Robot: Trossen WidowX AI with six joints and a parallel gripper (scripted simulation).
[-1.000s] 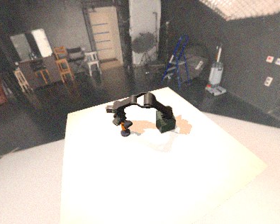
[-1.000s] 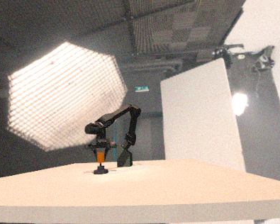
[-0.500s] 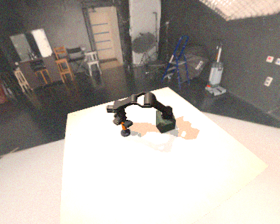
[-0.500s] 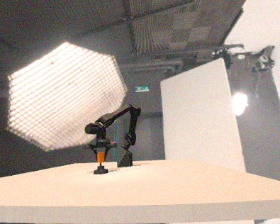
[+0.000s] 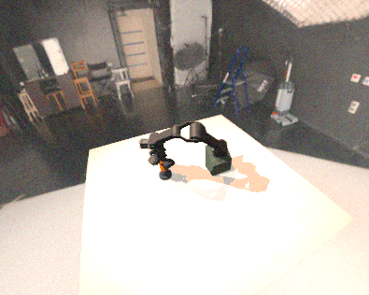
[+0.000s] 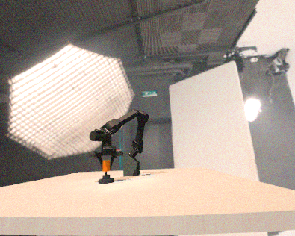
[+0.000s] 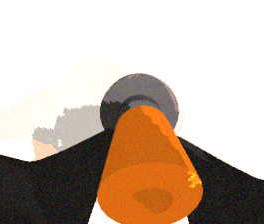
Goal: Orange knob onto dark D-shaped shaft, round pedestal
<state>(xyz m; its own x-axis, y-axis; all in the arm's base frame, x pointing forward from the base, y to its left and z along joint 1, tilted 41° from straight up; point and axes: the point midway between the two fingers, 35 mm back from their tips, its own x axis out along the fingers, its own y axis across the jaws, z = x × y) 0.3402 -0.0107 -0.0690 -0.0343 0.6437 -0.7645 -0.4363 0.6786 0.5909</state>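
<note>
The orange knob (image 5: 163, 166) (image 6: 106, 165) (image 7: 145, 145) is upright between the two black fingers of my gripper (image 5: 162, 164) (image 6: 106, 166) (image 7: 144, 142), which is shut on it. The round dark pedestal (image 5: 164, 175) (image 6: 106, 181) (image 7: 159, 89) stands on the table under the knob. In the exterior view a short piece of the dark shaft (image 6: 106, 174) shows between the knob's lower end and the pedestal, so the knob is above the pedestal. Whether the shaft tip is inside the hole or only touches it cannot be told. The shaft's flat side is hidden.
The arm reaches over from its dark green base block (image 5: 217, 161) (image 6: 128, 166), which stands on the pale table (image 5: 175, 243) (image 6: 158, 202) to one side of the pedestal. Chairs, a blue ladder and studio lights are in the room beyond the table.
</note>
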